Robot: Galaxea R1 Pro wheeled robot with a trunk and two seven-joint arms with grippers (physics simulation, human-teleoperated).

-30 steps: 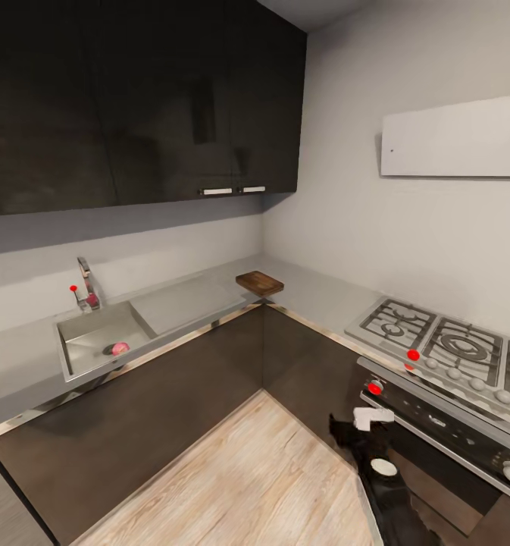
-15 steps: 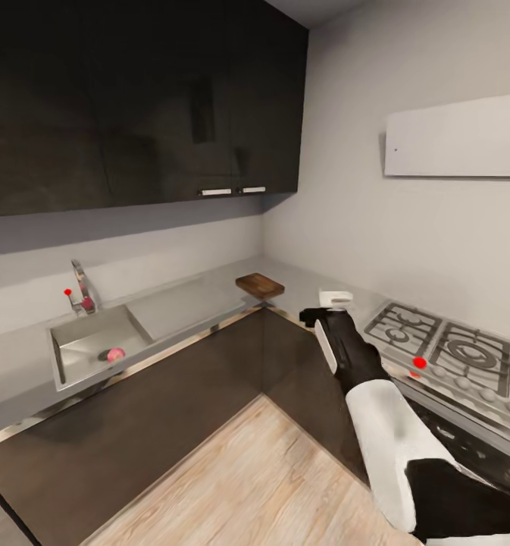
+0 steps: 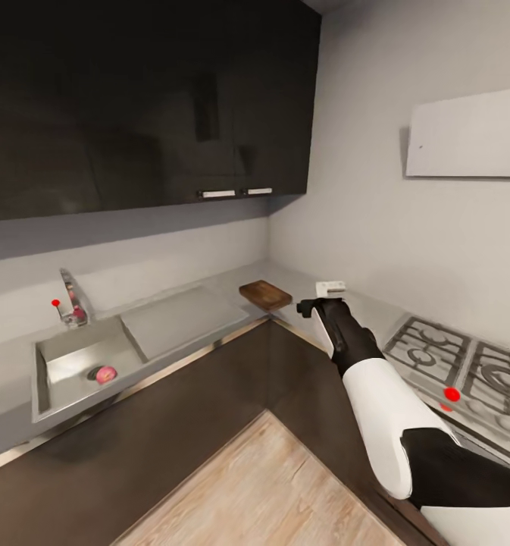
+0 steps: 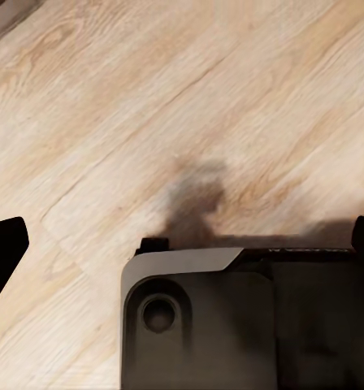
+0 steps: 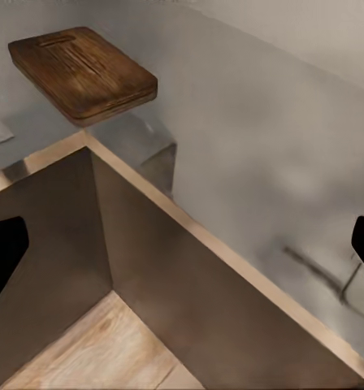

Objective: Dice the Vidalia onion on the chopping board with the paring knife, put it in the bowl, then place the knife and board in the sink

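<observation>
Onion (image 3: 106,373) sits in the sink (image 3: 65,364), board (image 3: 265,294) bare at the corner; nothing begun. My right pincer (image 3: 322,297) near the board looks spread, holding nothing.

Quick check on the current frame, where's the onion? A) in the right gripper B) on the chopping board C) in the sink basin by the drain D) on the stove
C: the pinkish onion lies on the floor of the sink next to the dark drain, while the chopping board at the counter corner is bare and the right gripper hangs over the countertop apart from it.
</observation>
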